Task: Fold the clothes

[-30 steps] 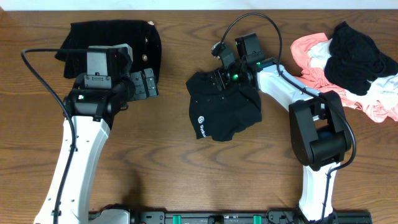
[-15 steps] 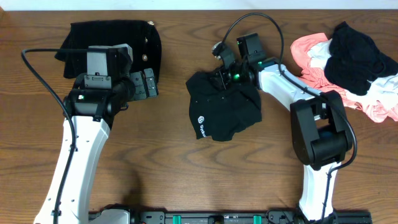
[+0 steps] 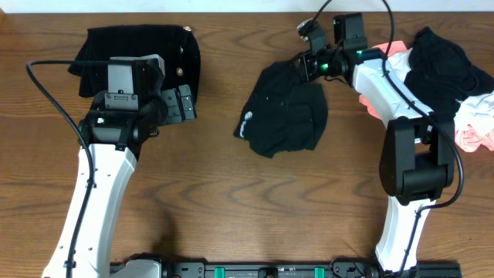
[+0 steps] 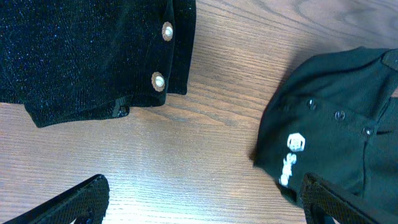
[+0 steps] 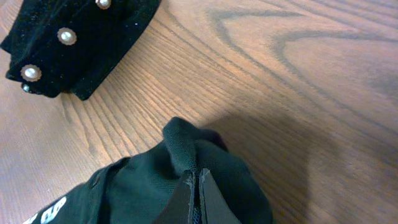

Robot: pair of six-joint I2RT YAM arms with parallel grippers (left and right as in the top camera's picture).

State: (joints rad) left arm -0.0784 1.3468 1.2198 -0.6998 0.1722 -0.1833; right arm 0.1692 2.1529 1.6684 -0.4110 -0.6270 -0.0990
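Note:
The black shirt (image 3: 287, 114) with a small white logo (image 3: 248, 122) lies crumpled at mid-table. My right gripper (image 3: 307, 68) is shut on a fold at its far edge, which is raised off the wood. In the right wrist view the fingertips (image 5: 196, 180) pinch a ridge of the black shirt (image 5: 143, 193). My left gripper (image 3: 182, 103) stays open to the left of the shirt, over bare wood. In the left wrist view the left gripper (image 4: 204, 202) has nothing between its fingers, and the shirt (image 4: 336, 124) lies at the right.
A folded black garment with pearl buttons (image 3: 100, 42) lies at the back left, partly under my left arm, and also shows in the wrist views as the buttoned garment (image 4: 81, 56) (image 5: 68, 37). A pile of black, pink and white clothes (image 3: 444, 66) sits at the back right.
My right gripper has shut on the shirt's far edge and pulled it up and toward the back right. The shirt shifted and stretched that way. The left arm has not moved.

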